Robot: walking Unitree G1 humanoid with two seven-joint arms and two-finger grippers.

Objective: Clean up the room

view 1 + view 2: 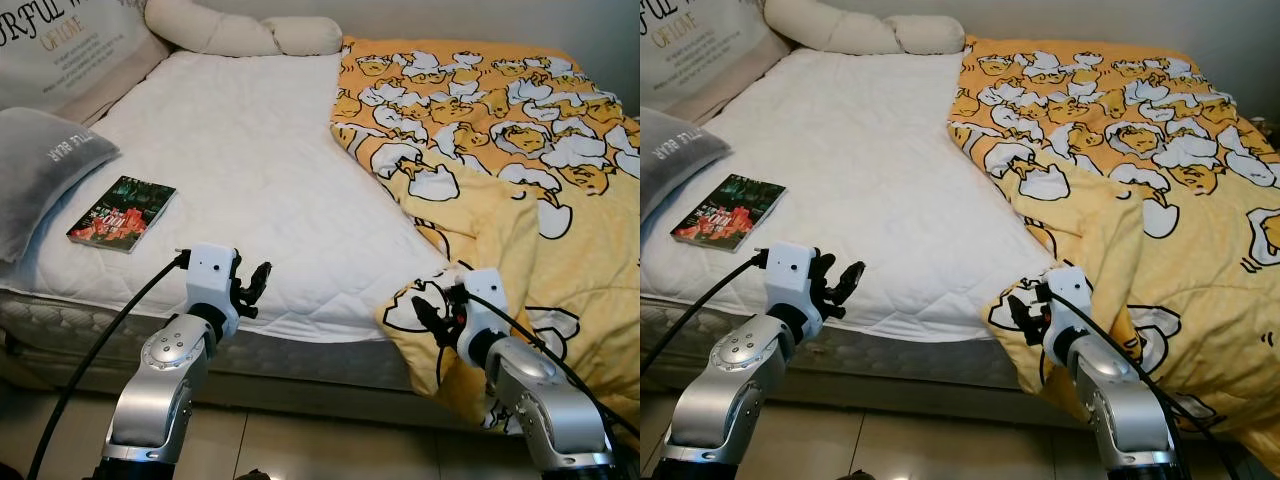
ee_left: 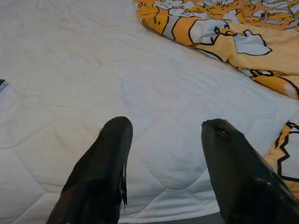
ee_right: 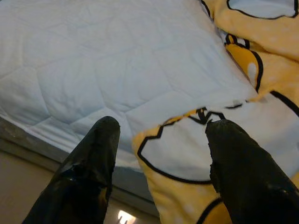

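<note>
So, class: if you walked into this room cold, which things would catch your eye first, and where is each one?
The yellow duvet with cartoon prints stands out most, bunched over the bed's right half and spilling off its front edge. Next comes the bare white mattress beside it, with a colourful book near its left front corner. Closest in, the left gripper hangs open at the mattress edge, and the right gripper is open at the duvet's hanging corner.

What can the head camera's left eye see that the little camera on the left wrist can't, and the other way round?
The left eye view takes in the whole bed: the book, the grey pillow, the cream bolster and both tools, left tool and right tool. The left wrist view gives a close look at the left tool's open fingertips over the quilted stitching. Both show the white mattress and the yellow duvet.
</note>
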